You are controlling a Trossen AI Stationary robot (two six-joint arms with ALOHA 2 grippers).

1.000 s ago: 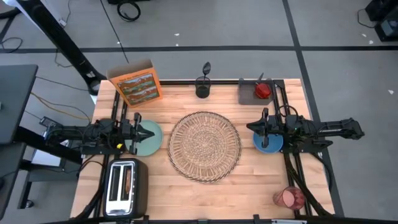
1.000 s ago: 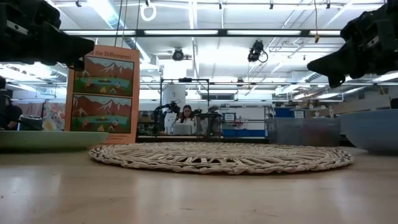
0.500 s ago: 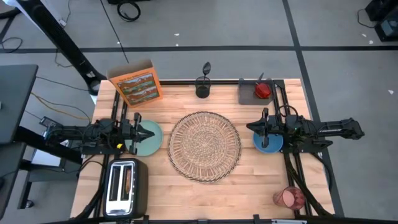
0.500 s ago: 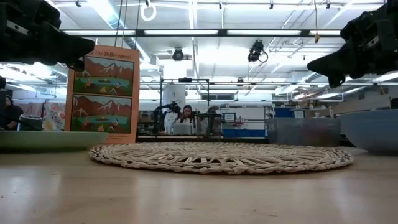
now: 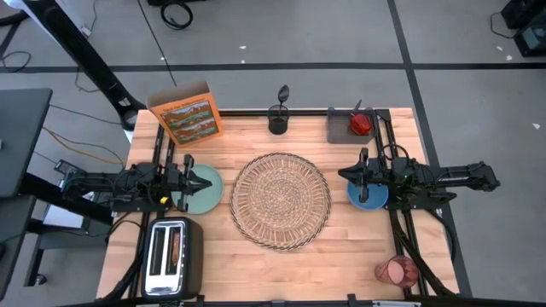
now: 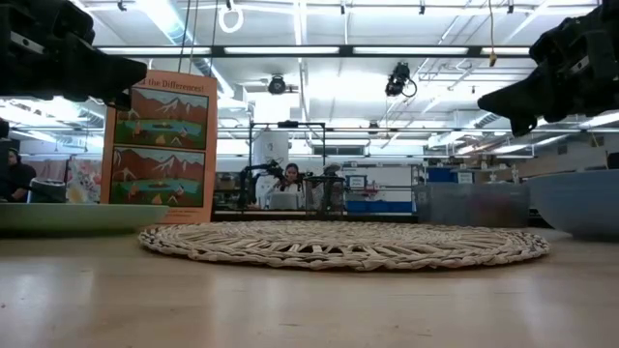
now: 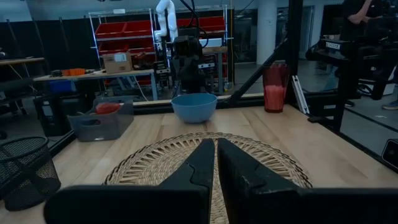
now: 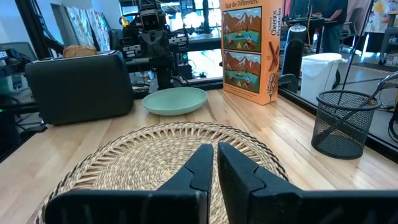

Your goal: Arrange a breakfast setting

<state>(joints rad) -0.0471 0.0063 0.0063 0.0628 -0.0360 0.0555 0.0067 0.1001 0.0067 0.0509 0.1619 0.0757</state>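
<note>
On the wooden table (image 5: pixel 222 247) the round wicker placemat (image 5: pixel 281 201) lies in the middle, with the teal plate (image 5: pixel 205 194) under the left gripper (image 5: pixel 207 182) and the blue bowl (image 5: pixel 368 198) under the right gripper (image 5: pixel 345 174); behind is a workshop room with shelves. Nothing has moved since the earlier frames, and both grippers hover with fingers nearly together, holding nothing. The red cup (image 5: pixel 396 271) stands at the near right corner, the cereal box (image 5: pixel 186 114) at the far left, and the apple (image 5: pixel 361 124) in the grey tray (image 5: pixel 338 128) is partly hidden.

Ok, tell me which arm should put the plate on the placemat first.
Left. The left gripper hovers over the pale teal plate, just beside the wicker placemat. The right gripper is across the placemat, above the blue bowl, so it would have to reach farther.
</note>
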